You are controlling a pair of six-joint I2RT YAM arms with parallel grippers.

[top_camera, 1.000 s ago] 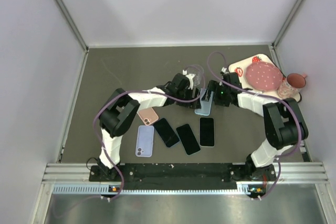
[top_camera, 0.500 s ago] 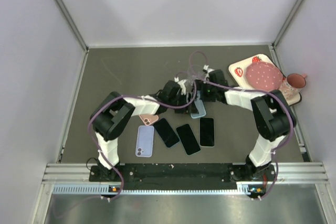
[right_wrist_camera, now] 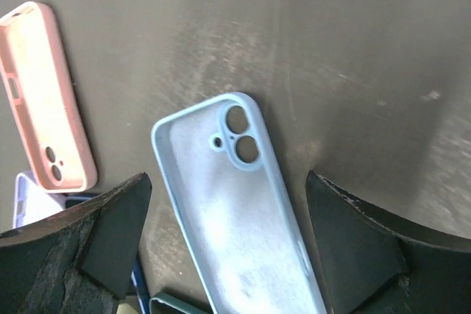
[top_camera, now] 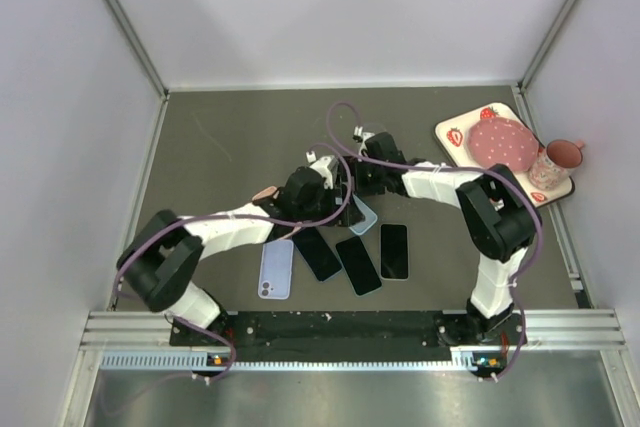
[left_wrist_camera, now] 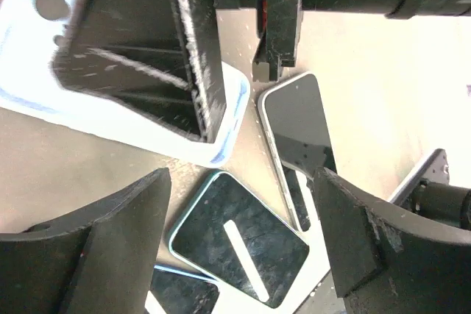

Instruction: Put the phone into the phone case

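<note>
Left hand: my left gripper [top_camera: 325, 179] is over the middle of the table with its jaws standing apart and nothing between them. In its own camera my fingers [left_wrist_camera: 110, 255] frame the table and the phones lying below.
Right hand: my right gripper [top_camera: 363, 169] is just at 3 o'clock of the left one. Its jaws are spread wide and grip nothing.
Case: the light blue case [right_wrist_camera: 235, 218] lies hollow side up on the table, at 6 o'clock of my right gripper in the top view. Its camera hole points to 12 o'clock in my right wrist view.
Contact: from my left wrist, a dark part of my right hand crosses over the case. I cannot tell whether it touches.
Phones: three lie screen up, in a row at 6 o'clock of the case. They are the left dark phone [top_camera: 317, 252], the middle dark phone [top_camera: 358, 264] and the right dark phone [top_camera: 394, 251]. None is in the case.
Other cases: a pink case [right_wrist_camera: 48, 130] lies at 9 o'clock of the blue one, hollow side up. A lavender piece [top_camera: 276, 268] lies at 9 o'clock of the left dark phone.
Far right: a tray [top_camera: 447, 127] at 3 o'clock carries a pink plate [top_camera: 503, 144] and a cup [top_camera: 562, 157].
</note>
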